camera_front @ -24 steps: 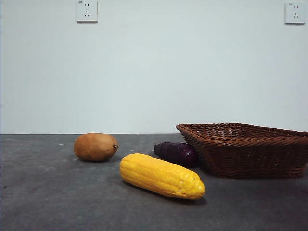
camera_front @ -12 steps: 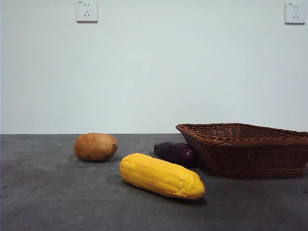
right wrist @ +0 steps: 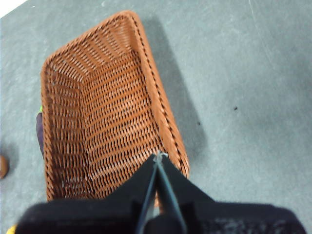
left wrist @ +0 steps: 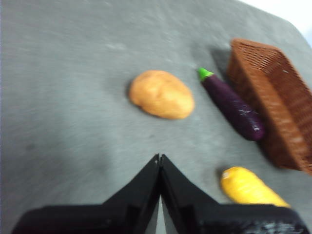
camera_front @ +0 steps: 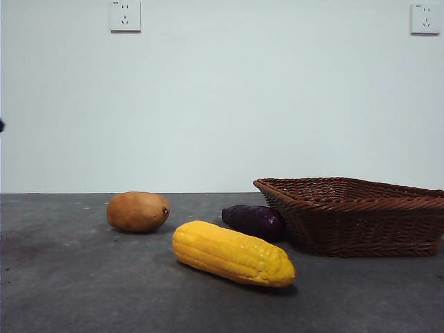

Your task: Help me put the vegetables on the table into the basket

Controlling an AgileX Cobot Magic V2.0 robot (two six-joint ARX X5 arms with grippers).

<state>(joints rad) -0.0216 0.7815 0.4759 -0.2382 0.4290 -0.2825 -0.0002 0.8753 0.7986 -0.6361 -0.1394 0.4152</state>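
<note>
On the dark-grey table (camera_front: 83, 291) lie a brown potato (camera_front: 138, 211), a yellow corn cob (camera_front: 233, 253) and a dark-purple vegetable (camera_front: 254, 220) that rests against the wicker basket (camera_front: 361, 215). The basket is empty in the right wrist view (right wrist: 105, 117). My left gripper (left wrist: 160, 157) is shut and empty, high above the table, nearest the potato (left wrist: 162, 94); the purple vegetable (left wrist: 234, 106) and the corn (left wrist: 248, 186) also show there. My right gripper (right wrist: 158, 155) is shut and empty, high above the basket's rim.
A pale wall with two sockets (camera_front: 125, 15) stands behind the table. A small dark tip (camera_front: 1, 125) shows at the front view's left edge.
A small dark tip has appeared at the left edge of the front view. The vegetables and the basket have not moved.
</note>
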